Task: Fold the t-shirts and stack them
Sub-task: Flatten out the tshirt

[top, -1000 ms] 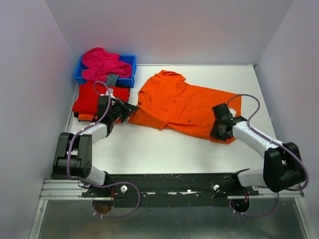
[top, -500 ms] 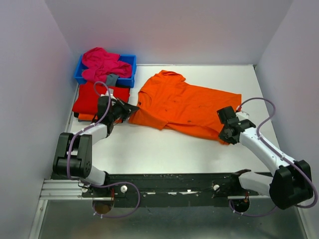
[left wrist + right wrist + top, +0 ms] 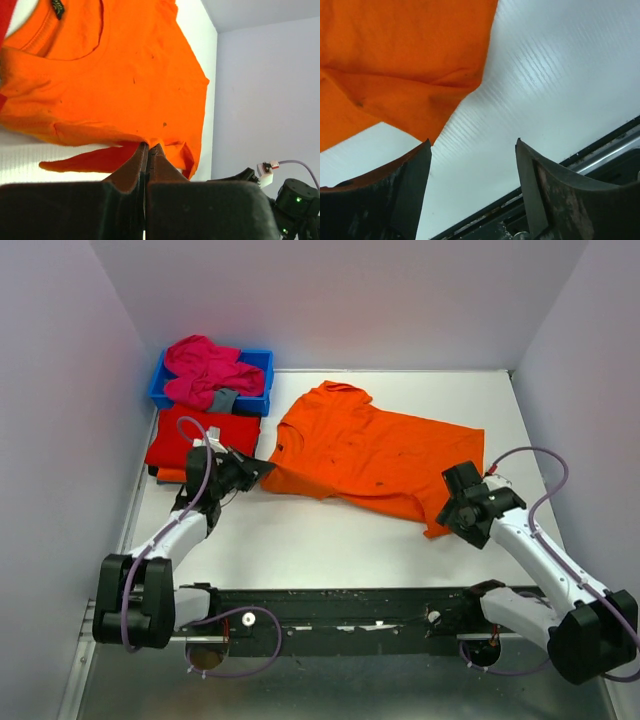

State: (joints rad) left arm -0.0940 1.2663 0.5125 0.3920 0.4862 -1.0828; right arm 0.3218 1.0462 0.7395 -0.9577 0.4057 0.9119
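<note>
Left tool (image 3: 150, 147) pinches the bright orange cloth t-shirt (image 3: 370, 455) at its edge; right tool (image 3: 472, 142) spread, empty. A one-sided pull could drag and bunch the shirt.

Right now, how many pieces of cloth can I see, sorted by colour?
Orange t-shirt: 1
Red t-shirt: 1
Pink t-shirt: 1
Grey cloth piece: 1
Total: 4
An orange edge under the red one might be another; cannot tell.
</note>
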